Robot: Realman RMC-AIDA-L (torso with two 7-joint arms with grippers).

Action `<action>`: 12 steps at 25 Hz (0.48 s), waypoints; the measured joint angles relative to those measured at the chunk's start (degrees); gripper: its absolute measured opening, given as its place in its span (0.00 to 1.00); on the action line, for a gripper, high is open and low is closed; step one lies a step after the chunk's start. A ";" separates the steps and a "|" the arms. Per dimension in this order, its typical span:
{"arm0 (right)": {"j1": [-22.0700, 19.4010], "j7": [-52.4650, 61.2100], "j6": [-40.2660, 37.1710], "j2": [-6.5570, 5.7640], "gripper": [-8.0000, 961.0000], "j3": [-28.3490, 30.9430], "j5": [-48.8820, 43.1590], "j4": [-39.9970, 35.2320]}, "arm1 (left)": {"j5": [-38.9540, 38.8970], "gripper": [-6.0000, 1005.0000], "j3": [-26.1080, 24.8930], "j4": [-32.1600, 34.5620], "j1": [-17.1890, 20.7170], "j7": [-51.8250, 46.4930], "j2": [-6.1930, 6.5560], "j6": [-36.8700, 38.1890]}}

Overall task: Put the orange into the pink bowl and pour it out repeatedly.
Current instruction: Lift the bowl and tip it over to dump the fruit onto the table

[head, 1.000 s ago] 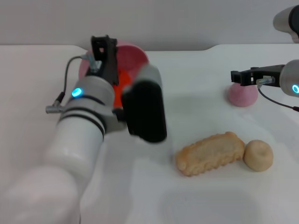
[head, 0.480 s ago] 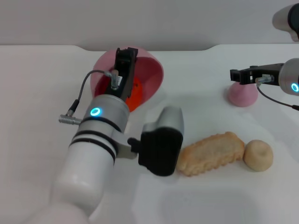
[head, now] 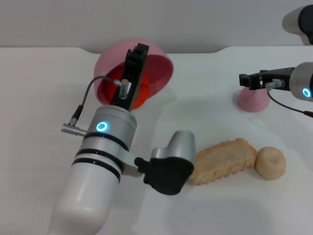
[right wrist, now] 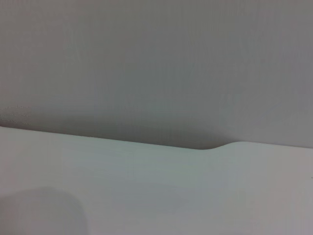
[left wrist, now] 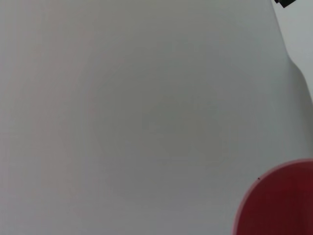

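White tabletop [head: 39, 98] carries the tilted pink bowl [head: 161, 68], my left gripper [head: 134, 68] clamped on its rim with the orange [head: 139, 93] inside, so I fear further tipping rolls it off toward the bread [head: 225, 159]; the right gripper's opening I cannot tell.

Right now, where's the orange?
Head view: the orange sits inside the tilted pink bowl at far left-centre of the table, partly hidden behind the left gripper.
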 joint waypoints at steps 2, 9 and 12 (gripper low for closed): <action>0.00 0.00 0.00 0.00 0.55 0.03 0.00 -0.07 | 2.58 0.05 1.43 -1.28 0.07 -0.59 -0.04 -1.47; 0.36 0.01 0.00 0.00 0.55 -0.13 0.00 -0.25 | 5.05 0.05 3.28 -2.68 0.41 1.40 -0.04 -0.98; 0.63 0.01 0.13 0.00 0.55 -0.22 0.00 -0.13 | 5.31 0.05 3.91 -3.44 0.43 3.75 -0.05 -0.71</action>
